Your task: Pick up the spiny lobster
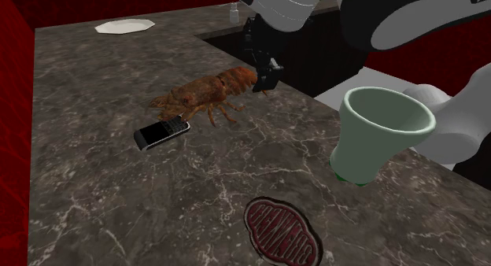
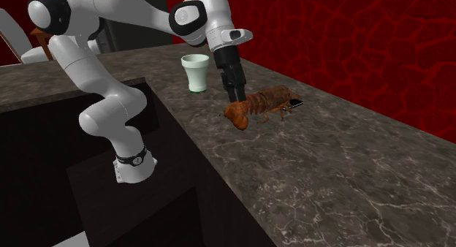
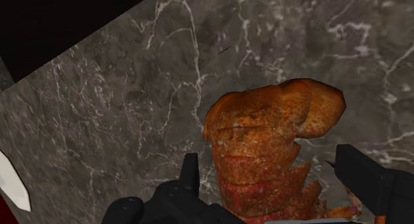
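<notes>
Black jaws stand apart astride the tail of a lobster on the worktop; gripped so far from its middle, it could swing loose.

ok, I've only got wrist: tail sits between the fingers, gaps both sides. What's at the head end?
Observer: In the shoulder view a black phone lies right by the lobster's front legs. I can't tell if they touch.
Operator: Lifted yet?
Observer: No. The shoulder view shows it lying along the counter, legs down.
Operator: Anything else close?
Observer: In the second exterior view a pale green cup stands upright to the lobster's upper left, well apart from it.
</notes>
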Robot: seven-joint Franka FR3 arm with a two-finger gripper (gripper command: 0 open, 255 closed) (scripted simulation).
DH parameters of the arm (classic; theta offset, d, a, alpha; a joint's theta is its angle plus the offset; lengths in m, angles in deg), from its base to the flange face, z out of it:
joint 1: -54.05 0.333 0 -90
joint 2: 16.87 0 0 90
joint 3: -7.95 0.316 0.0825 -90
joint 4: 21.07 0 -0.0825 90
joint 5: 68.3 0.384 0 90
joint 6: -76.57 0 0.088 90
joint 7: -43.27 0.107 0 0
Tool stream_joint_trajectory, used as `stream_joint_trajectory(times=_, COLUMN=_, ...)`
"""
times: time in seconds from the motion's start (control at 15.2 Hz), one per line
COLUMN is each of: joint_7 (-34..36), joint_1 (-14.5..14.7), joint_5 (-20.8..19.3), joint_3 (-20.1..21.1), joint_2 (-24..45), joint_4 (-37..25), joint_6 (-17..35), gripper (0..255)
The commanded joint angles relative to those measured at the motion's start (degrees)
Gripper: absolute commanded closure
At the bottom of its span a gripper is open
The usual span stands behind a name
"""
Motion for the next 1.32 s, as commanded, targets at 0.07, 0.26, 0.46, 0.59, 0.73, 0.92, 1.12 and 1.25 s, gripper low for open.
stream_joint_trajectory(times=0.07, joint_7=0.19, joint_1=-0.05, joint_5=-0.10, joint_3=0.03, joint_2=0.09, joint_4=0.54, joint_6=0.65, gripper=255)
stream_joint_trajectory(times=0.26, joint_7=0.20, joint_1=-0.04, joint_5=-0.10, joint_3=0.04, joint_2=0.10, joint_4=0.51, joint_6=0.63, gripper=255)
stream_joint_trajectory(times=0.46, joint_7=0.19, joint_1=-0.03, joint_5=-0.09, joint_3=0.02, joint_2=0.03, joint_4=0.61, joint_6=0.66, gripper=255)
stream_joint_trajectory(times=0.59, joint_7=0.22, joint_1=-0.05, joint_5=-0.11, joint_3=0.05, joint_2=0.10, joint_4=0.58, joint_6=0.70, gripper=255)
stream_joint_trajectory(times=0.73, joint_7=-0.11, joint_1=0.01, joint_5=0.03, joint_3=-0.07, joint_2=-0.06, joint_4=-0.12, joint_6=-0.13, gripper=255)
stream_joint_trajectory(times=0.92, joint_7=-0.92, joint_1=0.02, joint_5=0.27, joint_3=-0.29, joint_2=-0.05, joint_4=-2.36, joint_6=-2.25, gripper=255)
stream_joint_trajectory(times=1.12, joint_7=-1.68, joint_1=-0.01, joint_5=0.48, joint_3=-0.48, joint_2=0.06, joint_4=-4.68, joint_6=-4.36, gripper=255)
stream_joint_trajectory(times=1.25, joint_7=-2.17, joint_1=-0.04, joint_5=0.59, joint_3=-0.58, joint_2=0.20, joint_4=-6.28, joint_6=-5.76, gripper=255)
